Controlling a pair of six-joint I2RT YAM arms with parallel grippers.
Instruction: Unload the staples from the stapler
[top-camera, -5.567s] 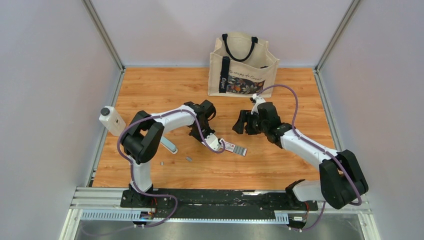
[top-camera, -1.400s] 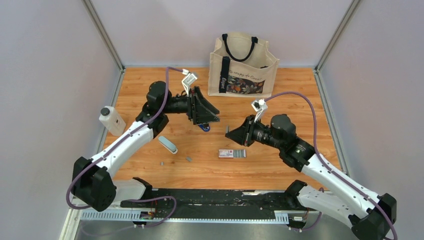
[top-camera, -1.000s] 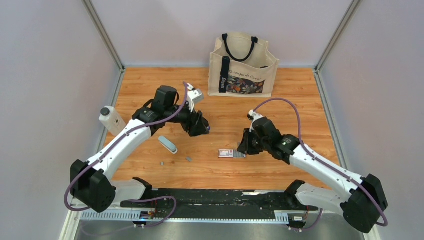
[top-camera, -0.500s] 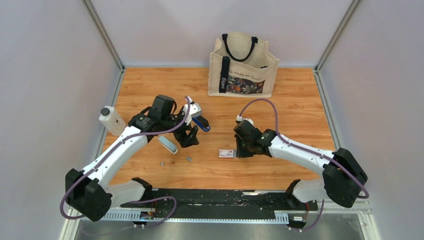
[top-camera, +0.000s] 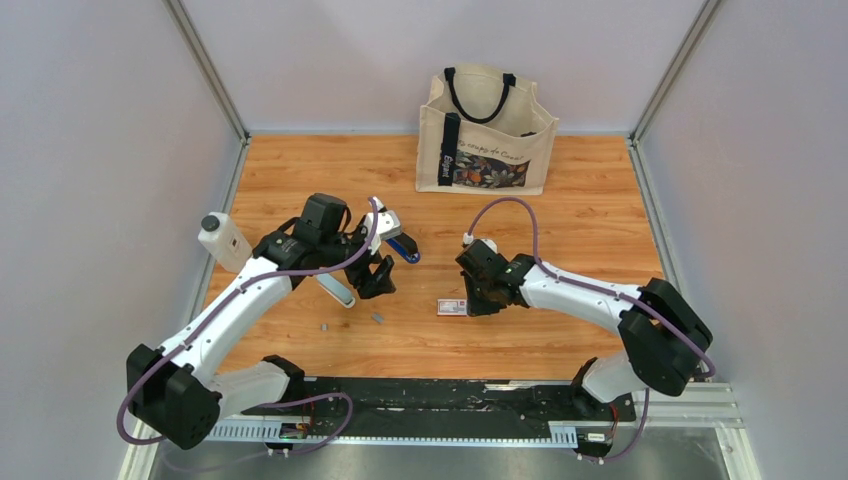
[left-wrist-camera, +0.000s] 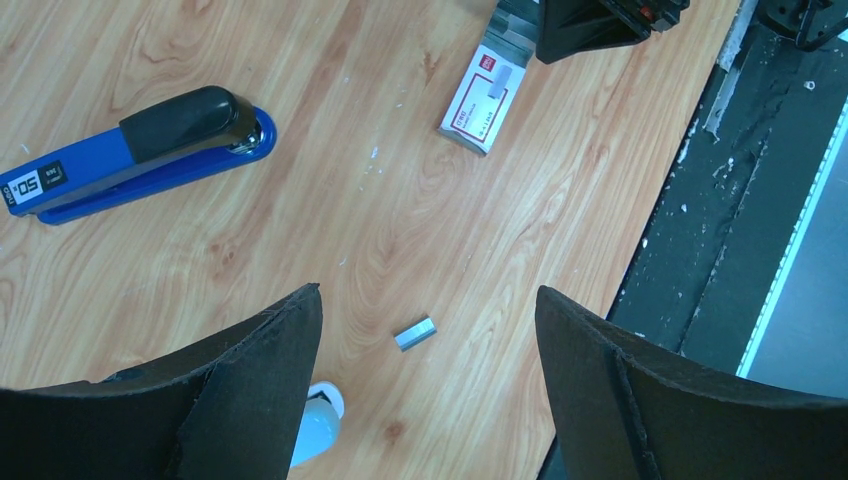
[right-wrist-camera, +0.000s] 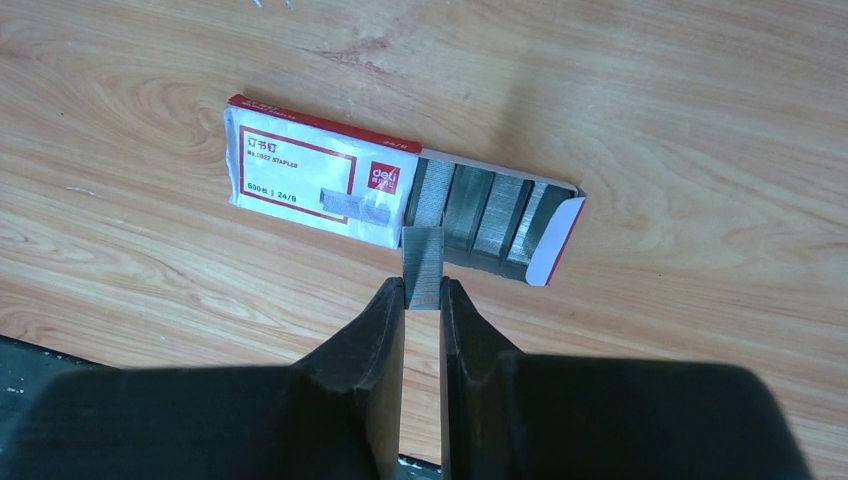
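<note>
Right tool (right-wrist-camera: 422, 292) pinches staples (right-wrist-camera: 423, 262) at the staple box's (right-wrist-camera: 300, 180) open end. Left tool (left-wrist-camera: 428, 305) gapes wide and empty. Stapler (left-wrist-camera: 130, 150) lies on the surface (left-wrist-camera: 400, 200), well apart from the box. I judge it unloaded, drop-off left.

Robot lab test cell: wood-grain table (top-camera: 600, 200) boxed in by plain grey panels (top-camera: 100, 150), aluminium mounting rail (top-camera: 722, 400) along near edge.

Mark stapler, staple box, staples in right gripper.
stapler (left-wrist-camera: 183, 120): left wrist view, black top cap.
staple box (right-wrist-camera: 300, 180): right wrist view, white label.
staples (right-wrist-camera: 422, 262): right wrist view, middle of strip.
</note>
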